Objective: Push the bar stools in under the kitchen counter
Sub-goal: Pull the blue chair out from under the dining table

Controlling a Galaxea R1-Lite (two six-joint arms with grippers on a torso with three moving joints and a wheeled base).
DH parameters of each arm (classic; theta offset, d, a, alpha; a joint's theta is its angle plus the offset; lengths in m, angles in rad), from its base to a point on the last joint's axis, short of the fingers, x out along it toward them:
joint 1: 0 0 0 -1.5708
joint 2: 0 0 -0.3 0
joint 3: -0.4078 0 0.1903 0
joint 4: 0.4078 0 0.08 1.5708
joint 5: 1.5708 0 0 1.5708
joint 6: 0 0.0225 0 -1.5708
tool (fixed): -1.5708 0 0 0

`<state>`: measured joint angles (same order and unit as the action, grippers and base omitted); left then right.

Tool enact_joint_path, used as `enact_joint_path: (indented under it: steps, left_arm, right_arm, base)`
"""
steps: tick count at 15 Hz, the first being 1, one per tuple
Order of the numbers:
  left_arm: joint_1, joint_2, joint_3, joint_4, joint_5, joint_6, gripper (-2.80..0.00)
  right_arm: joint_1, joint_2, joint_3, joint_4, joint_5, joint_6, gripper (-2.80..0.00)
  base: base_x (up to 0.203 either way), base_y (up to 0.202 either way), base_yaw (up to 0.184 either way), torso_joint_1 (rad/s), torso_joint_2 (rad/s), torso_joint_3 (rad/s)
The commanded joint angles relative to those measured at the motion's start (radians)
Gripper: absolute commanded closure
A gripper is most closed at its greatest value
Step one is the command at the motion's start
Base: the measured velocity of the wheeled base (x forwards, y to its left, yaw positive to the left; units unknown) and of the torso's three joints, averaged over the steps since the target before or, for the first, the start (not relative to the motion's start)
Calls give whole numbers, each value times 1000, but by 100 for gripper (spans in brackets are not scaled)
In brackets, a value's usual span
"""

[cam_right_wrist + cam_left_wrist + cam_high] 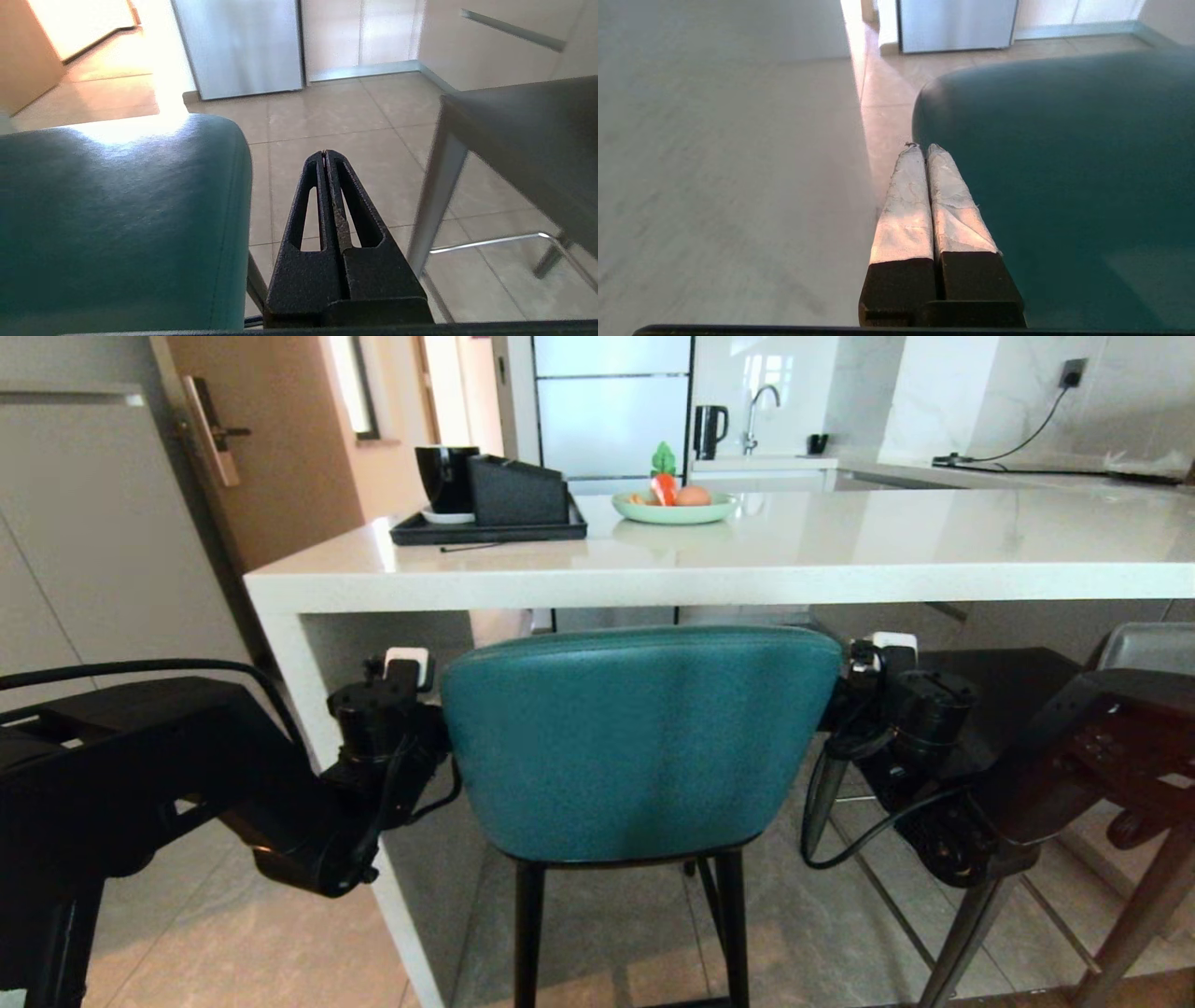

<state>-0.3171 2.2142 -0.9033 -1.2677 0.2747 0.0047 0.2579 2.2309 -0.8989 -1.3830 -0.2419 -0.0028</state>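
Teal stool (639,737) is the reference. It stands square to the bench (747,560), the top of its back just below the slab edge, the seat apparently already under the overhang, close to the white side leg (308,691).

Left gripper (923,151) sits at the left edge of the teal back, jaws pressed together, holding nothing. Fingertips (941,156) lie beside the cushion edge; can't tell if they touch. Right gripper (324,156) is at the right edge of the teal back, jaws also closed and empty, in the gap between teal stool and grey stool (1120,709).

Step, as I read it: bracketing the teal stool from both sides for the push in, or finishing it. It looks mostly tucked.

Next move needs an even forward push on both flanks so the stool doesn't yaw into the side leg. Grey stool, right of the teal one, appears to stick out more and is probably next.
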Motion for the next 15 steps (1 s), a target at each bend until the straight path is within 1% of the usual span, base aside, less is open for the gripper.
enact_joint_path:
  steps: [1,3,5,8,11,13,15]
  left_arm:
    - [-22,-18,35,-5,-1,0,0]
    - [-23,-21,40,-7,0,0,0]
    - [-21,-23,47,-7,-2,-1,0]
    - [-21,-54,99,-7,-8,0,0]
    - [-17,-53,119,-7,-9,-2,0]
    - [-22,-57,130,-9,-14,1,0]
    - [-22,-64,135,-9,-35,1,0]
  right_arm:
    - [4,24,-15,-4,3,-23,0]
    - [4,36,-32,-5,3,-32,0]
    - [23,33,-25,-8,1,-32,0]
    - [49,-10,41,-17,-1,-32,0]
    - [88,-56,131,-63,-5,-32,0]
    - [90,-60,146,-67,-17,-29,0]
    - [92,-62,146,-67,-23,-31,0]
  base:
    - [0,0,0,0,0,0]
    - [0,0,0,0,0,0]
    - [0,0,0,0,0,0]
    - [0,0,0,0,0,0]
    - [0,0,0,0,0,0]
    - [0,0,0,0,0,0]
    - [0,0,0,0,0,0]
